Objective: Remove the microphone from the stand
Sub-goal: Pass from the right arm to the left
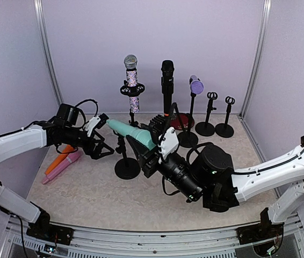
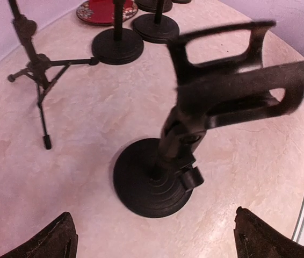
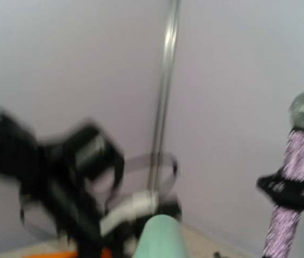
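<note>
The teal microphone [image 1: 130,134] lies tilted in the air, its head end in my right gripper [image 1: 151,146], which is shut on it. In the right wrist view only the teal body [image 3: 160,236] shows at the bottom edge; the fingers are hidden. Below it stands the black round-based stand [image 1: 126,166]. In the left wrist view its clip [image 2: 232,80] holds nothing, above its base [image 2: 152,180]. My left gripper [image 1: 102,148] is open just left of the stand, with its fingertips [image 2: 50,239] wide apart and nothing between them.
An orange and a pink microphone [image 1: 60,161] lie on the table at the left. Along the back stand a sparkly microphone [image 1: 132,80], a black one [image 1: 167,80], a purple one [image 1: 196,86] and two bare stands [image 1: 219,115]. A small tripod [image 2: 36,70] is nearby.
</note>
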Controlling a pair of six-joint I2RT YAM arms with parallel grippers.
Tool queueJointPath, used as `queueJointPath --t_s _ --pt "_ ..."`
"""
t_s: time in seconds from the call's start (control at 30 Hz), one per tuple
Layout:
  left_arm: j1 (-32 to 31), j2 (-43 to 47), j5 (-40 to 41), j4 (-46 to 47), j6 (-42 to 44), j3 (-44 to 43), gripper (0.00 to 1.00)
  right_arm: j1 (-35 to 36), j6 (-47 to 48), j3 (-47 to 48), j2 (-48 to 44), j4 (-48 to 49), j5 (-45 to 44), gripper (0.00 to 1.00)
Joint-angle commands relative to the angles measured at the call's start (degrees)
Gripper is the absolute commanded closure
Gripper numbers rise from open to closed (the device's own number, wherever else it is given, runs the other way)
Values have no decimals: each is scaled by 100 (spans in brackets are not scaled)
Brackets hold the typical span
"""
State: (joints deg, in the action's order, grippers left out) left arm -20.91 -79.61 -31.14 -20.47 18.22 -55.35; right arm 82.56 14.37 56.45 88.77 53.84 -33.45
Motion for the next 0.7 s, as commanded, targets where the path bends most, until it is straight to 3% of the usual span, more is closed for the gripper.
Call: queueJointPath --t_s 0.0,0.07,0.23,0.4,0.67 --pt "662 585 -674 -1548 1341 -599 1 -291 -1047 289 -163 -1135 756 100" --pt "1019 764 -799 -2190 2011 -739 1 -443 -1438 540 -46 -1625 1207 100" --pt "1124 1222 -759 -3427 3337 -847 1 -794 -2110 1190 439 -2422 2428 100" --pt "1038 1672 -1036 -3675 3697 -848 3 -966 -2370 1883 1045 -2724 3289 100" --pt "384 1863 -986 -3842 3626 -784 22 -1177 -2804 2569 1949 -2506 4074 100"
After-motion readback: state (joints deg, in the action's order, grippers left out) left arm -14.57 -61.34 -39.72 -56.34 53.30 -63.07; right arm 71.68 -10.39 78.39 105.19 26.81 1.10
